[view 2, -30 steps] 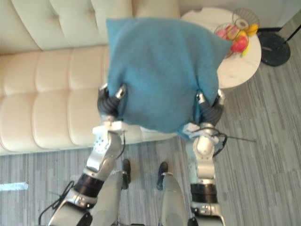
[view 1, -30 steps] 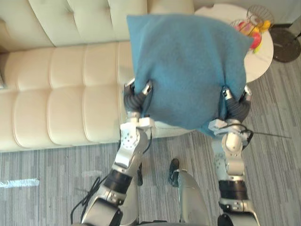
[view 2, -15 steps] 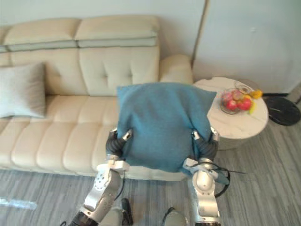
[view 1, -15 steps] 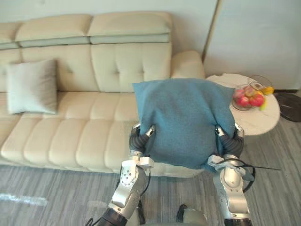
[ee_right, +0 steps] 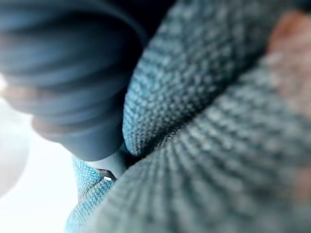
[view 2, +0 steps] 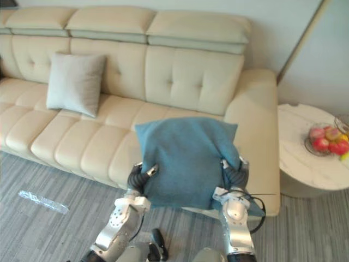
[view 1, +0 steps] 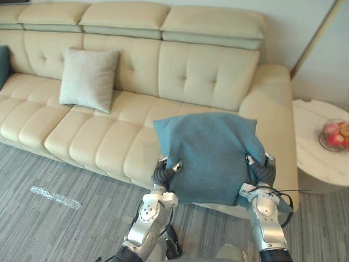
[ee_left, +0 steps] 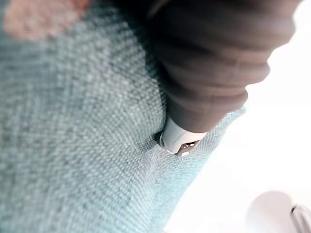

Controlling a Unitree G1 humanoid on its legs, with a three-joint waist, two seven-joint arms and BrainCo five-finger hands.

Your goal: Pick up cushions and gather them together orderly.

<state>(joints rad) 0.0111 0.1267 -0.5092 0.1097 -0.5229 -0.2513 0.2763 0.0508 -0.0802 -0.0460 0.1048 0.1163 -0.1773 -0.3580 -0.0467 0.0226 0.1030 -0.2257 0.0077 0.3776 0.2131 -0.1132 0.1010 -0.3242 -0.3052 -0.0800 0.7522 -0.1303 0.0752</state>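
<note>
I hold a blue cushion (view 1: 210, 155) upright in front of me, over the right end of a cream sofa (view 1: 103, 136). My left hand (view 1: 165, 172) grips its lower left edge and my right hand (view 1: 259, 170) its lower right edge, thumbs pressed into the near face. Up close, the left hand (ee_left: 214, 63) and the right hand (ee_right: 63, 73) dig into the blue weave (ee_left: 73, 145). A light grey cushion (view 1: 87, 79) leans on the sofa's backrest at the left. A dark cushion's edge (view 1: 2, 64) shows at the far left.
A round white side table (view 1: 313, 164) stands to the right of the sofa's arm, with a wire basket of fruit (view 1: 334, 136) on it. A clear plastic strip (view 1: 54, 196) lies on the grey striped floor at the left.
The camera has lifted and swung, so more of the sofa and the grey cushion have come into sight. The blue cushion stays held in both hands, now lower in the view.
</note>
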